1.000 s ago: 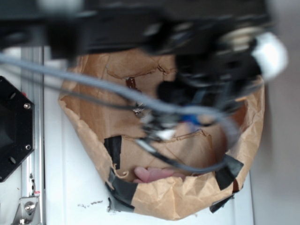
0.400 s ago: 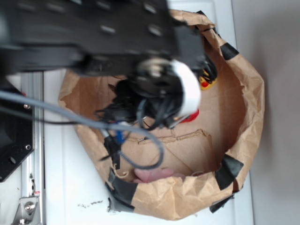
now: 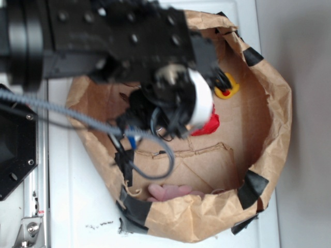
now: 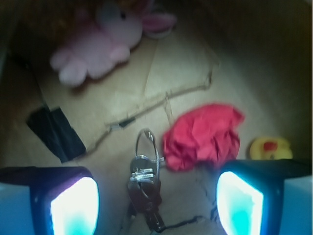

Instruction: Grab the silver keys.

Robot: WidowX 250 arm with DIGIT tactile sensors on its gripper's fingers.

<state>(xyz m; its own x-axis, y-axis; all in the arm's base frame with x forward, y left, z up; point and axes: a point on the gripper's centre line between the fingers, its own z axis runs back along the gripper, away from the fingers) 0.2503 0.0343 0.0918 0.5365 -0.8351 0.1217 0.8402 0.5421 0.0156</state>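
The gripper [image 4: 156, 198] hangs with its jaws spread wide and empty above the silver keys [image 4: 145, 183], which lie on the brown paper floor between the two fingers, their thin wire ring pointing away. A crumpled red cloth [image 4: 203, 135] lies just beside the ring, a yellow rubber duck [image 4: 270, 147] beyond it. A fuzzy pink plush bunny [image 4: 105, 40] sits well apart near the bag [image 3: 269, 170] wall, with black tape [image 4: 55, 132] on the paper.

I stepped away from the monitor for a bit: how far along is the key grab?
Done: the gripper is lined up over the silver keys inside the paper-lined bin, its fingers on either side of them. In hand: nothing; the jaws are open and the keys lie on the floor beside the red cloth. Left: closing on the keys and lifting.
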